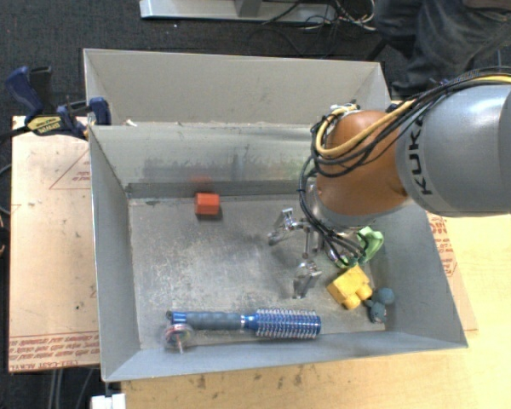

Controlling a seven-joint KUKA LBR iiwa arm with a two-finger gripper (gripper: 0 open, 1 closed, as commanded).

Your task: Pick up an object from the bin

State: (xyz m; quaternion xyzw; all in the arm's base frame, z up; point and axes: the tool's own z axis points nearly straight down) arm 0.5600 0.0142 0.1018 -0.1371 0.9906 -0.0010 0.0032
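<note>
**Grey bin, fingers empty over bare floor**

Steel-grey floor is all that lies between the fingers (305,279), which are spread apart and pinch nothing. Closing them where they hang would, I judge, catch nothing at all.

The nearest thing is a yellow block (349,288), just beside the lower finger, toward the right wall of the bin (111,254). It is crowded. A green piece (372,242) sits close behind it, partly under the wrist. A small blue-grey piece (380,299) lies at its front corner. A finger coming down there could land on top of the block, or shove it into its neighbours or up the sloping wall, so the pinch slips off.

The long blue brush (255,322) lies along the front wall. Gripped near one end, it would likely tip. A small red block (207,204) sits alone near the back wall, well apart from the rest.

The arm reaches in from the right. Its orange wrist cover (358,164), looped with cables (324,139), hangs over the right half of the bin. The fingers point down toward the floor, one nearer the middle and one nearer the front.
</note>
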